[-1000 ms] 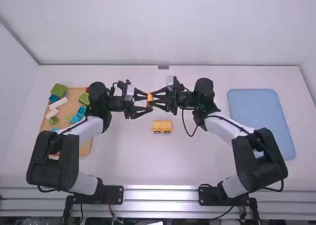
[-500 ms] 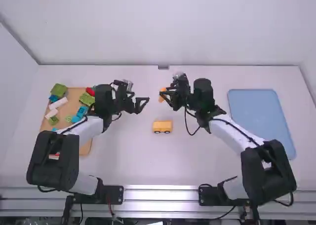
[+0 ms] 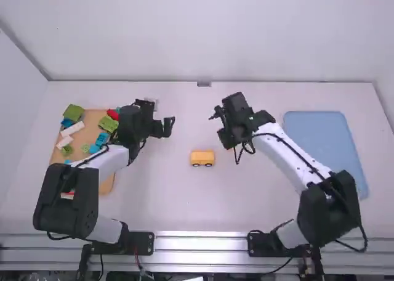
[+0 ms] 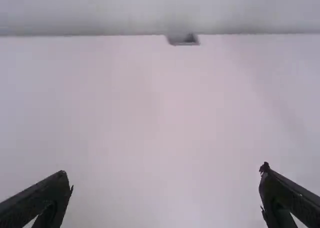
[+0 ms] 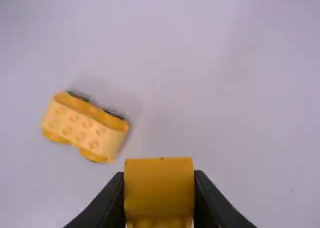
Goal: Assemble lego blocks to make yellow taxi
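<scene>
1. Closest to me, off to the right, the pale blue rectangular tray (image 3: 323,148) lies flat on the white table (image 3: 184,201), the right arm crossing over its near corner.
2. Over on the left lies the light-brown board (image 3: 90,122), loaded with loose toy bricks: green, blue, white and red. The left arm covers part of it.
3. Around the middle sits the small yellow vehicle body made of lego (image 3: 202,158), on its dark wheels, wheel side facing me. The right wrist view shows round studs in rows along its top. Neither gripper touches it.
4. Just to the right of that body is the black two-finger right gripper (image 3: 231,146), pointed down at the table. Its fingers are clamped on a yellow-orange lego block (image 5: 159,188), one finger pressed flat to each side, studs peeking out along one edge. The block is apart from the vehicle body; how high it is held, I can't tell.
5. A little farther off, left of the vehicle body, hangs the black two-finger left gripper (image 3: 169,126). Its fingers are spread wide, with nothing between them and bare tabletop behind.
6. Farthest away, a small grey fitting (image 3: 204,84) sits at the table's back edge.
</scene>
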`<state>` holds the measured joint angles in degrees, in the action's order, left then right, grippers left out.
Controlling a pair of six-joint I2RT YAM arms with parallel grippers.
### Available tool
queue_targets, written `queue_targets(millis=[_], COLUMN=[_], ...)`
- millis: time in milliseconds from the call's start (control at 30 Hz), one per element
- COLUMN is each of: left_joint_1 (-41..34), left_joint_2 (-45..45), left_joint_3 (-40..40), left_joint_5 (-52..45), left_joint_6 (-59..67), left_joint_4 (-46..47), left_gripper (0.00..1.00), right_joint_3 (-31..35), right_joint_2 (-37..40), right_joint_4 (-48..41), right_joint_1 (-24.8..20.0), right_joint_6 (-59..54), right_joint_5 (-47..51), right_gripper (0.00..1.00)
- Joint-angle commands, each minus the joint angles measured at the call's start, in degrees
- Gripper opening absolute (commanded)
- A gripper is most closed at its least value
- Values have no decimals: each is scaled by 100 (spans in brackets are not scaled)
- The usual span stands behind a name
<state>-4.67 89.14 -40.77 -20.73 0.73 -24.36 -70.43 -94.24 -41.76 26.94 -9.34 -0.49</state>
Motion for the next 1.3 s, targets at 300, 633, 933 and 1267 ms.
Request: queue_targets(millis=[300, 633, 933, 1267], left_joint_1=[15, 15, 15, 13], left_joint_2=[2, 2, 2, 2], left_joint_3=[-105, -105, -105, -105], left_joint_5=[-1873, -1871, -1869, -1727], left_joint_6=[2312, 2315, 2312, 2310], left_joint_4=[404, 409, 396, 214], left_gripper=[99, 99, 99, 99], right_joint_3=[-116, -118, -162, -280], right_joint_2=[-1462, -2118, -1956, -774], right_joint_4=[-339, -173, 203, -415], right_joint_1=[127, -92, -136, -623], right_joint_6=[-3453, -4529, -3440, -4085], right_joint_5=[76, 83, 568, -1104], right_gripper=[0, 17, 98, 98])
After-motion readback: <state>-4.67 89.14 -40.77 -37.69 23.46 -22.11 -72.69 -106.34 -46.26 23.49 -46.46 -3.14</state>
